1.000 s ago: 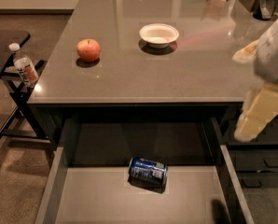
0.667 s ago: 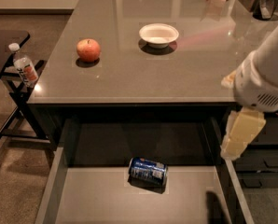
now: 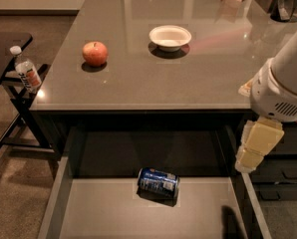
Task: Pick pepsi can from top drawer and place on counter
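The pepsi can (image 3: 158,181) is dark blue with white markings and lies on its side near the middle of the open top drawer (image 3: 108,213). The drawer is pulled out below the front edge of the glossy grey-brown counter (image 3: 138,78). My gripper (image 3: 249,159), cream-coloured under a white wrist housing, hangs at the right, above the drawer's right side rail and just in front of the counter edge. It is to the right of the can and higher, not touching it. Its dark shadow falls on the drawer floor at the front right.
A red apple (image 3: 94,53) and a white bowl (image 3: 170,36) sit on the counter. A clear plastic bottle (image 3: 26,70) stands on a small dark side table (image 3: 9,44) at the left. Smaller dark drawers (image 3: 283,176) are at the right, behind my arm.
My arm and gripper have moved down, staying by the drawer's right side. The can has not moved.
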